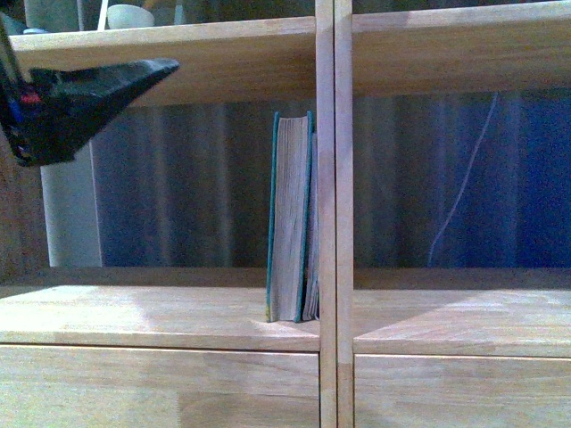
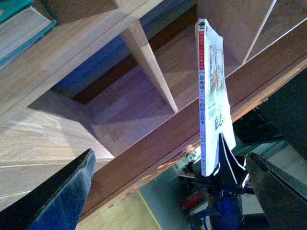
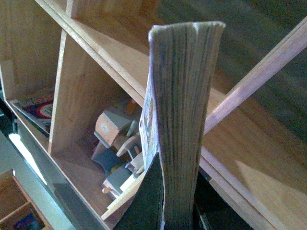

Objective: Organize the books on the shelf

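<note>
A home-like room, judging by a large light-wood shelf (image 1: 161,316) holding a teal book (image 1: 289,218), small wooden toys (image 3: 115,139) and a pale bowl (image 1: 129,16).

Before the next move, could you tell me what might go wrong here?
1. The right gripper clamps the white paperback only at one end, so the book may tilt or slip during insertion.
2. The teal book stands upright beside the central divider, unsupported on its open side; a nudge could topple it.
3. The open left gripper hangs close to the upper shelf board and might strike it.
</note>
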Robot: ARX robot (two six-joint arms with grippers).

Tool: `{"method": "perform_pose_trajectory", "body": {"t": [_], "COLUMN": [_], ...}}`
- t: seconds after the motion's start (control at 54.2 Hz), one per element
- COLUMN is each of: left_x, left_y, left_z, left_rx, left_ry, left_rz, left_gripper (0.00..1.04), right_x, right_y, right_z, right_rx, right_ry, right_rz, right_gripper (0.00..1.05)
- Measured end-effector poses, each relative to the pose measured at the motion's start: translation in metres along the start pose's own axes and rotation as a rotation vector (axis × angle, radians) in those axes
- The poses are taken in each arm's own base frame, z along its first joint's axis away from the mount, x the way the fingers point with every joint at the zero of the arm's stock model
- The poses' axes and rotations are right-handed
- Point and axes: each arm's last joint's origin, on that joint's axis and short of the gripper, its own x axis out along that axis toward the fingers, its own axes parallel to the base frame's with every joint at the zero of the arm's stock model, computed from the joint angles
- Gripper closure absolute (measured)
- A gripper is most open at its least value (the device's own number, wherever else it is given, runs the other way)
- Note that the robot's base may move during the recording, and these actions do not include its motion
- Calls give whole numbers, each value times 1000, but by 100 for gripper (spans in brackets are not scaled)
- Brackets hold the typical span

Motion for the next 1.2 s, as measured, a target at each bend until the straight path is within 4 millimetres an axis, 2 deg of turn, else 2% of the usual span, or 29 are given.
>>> {"method": "perform_pose_trajectory", "body": {"t": [0.351,0.591,0.923,1.2], "left_x": [30,40,43,43], "left_y": [11,9,9,9], "left_z": [-24,-38,-41,-35], "left_rx": [-78,-89,-57,3], "left_ry": [22,74,105,111], "left_rz": [-67,-76,-74,-59], "left_gripper": [7,7,7,7], "right_x": [2,3,-2,-10], "right_y": [-3,1,6,9], "right_z": [-31,-48,-64,-63], "right_rx": [77,110,139,140], "right_ry": [84,131,193,202], "right_rz": [3,17,34,38], "right_gripper": [97,97,97,97]}}
